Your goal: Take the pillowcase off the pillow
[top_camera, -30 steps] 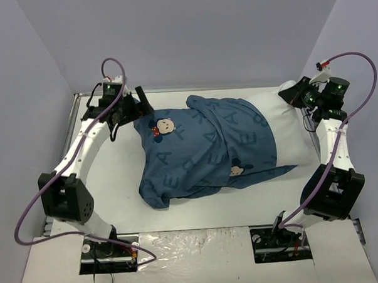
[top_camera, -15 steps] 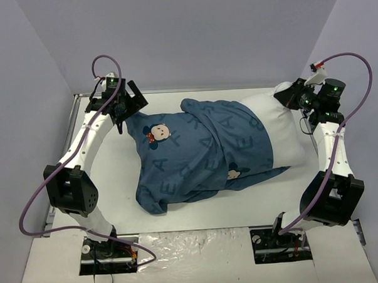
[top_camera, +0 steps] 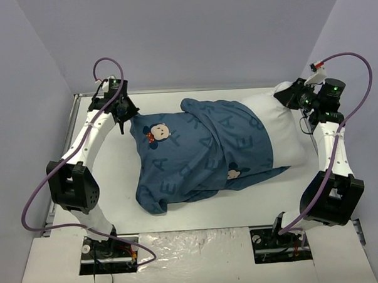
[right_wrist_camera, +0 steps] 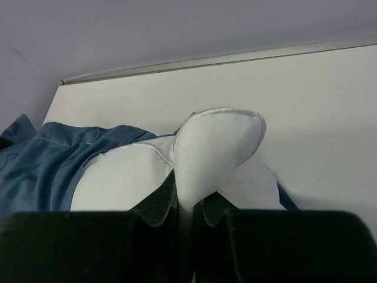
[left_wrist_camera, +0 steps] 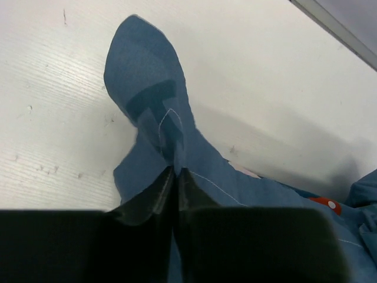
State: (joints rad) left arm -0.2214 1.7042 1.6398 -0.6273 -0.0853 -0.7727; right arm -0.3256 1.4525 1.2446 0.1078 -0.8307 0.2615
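The dark-blue pillowcase [top_camera: 202,150] with letters and mouse faces lies across the table, still covering most of the white pillow [top_camera: 282,128], whose right end sticks out bare. My left gripper [top_camera: 129,116] sits at the pillowcase's far-left corner and is shut on a pinch of the blue cloth [left_wrist_camera: 156,118], which stands up between the jaws. My right gripper [top_camera: 286,94] is shut on the pillow's far-right corner [right_wrist_camera: 218,144], a white fold rising between its fingers. The blue pillowcase edge [right_wrist_camera: 35,171] shows at the left of the right wrist view.
The white table [top_camera: 115,182] has a raised metal rim [top_camera: 72,131] along its left and back edges. Lilac walls close in behind and on both sides. Purple cables loop off both arms. A crinkled plastic sheet [top_camera: 193,248] lies between the arm bases.
My left gripper, open a second ago, has closed on the pillowcase's left corner. Earlier the cloth and pillow slid slightly left. The right gripper keeps its hold on the pillow corner.
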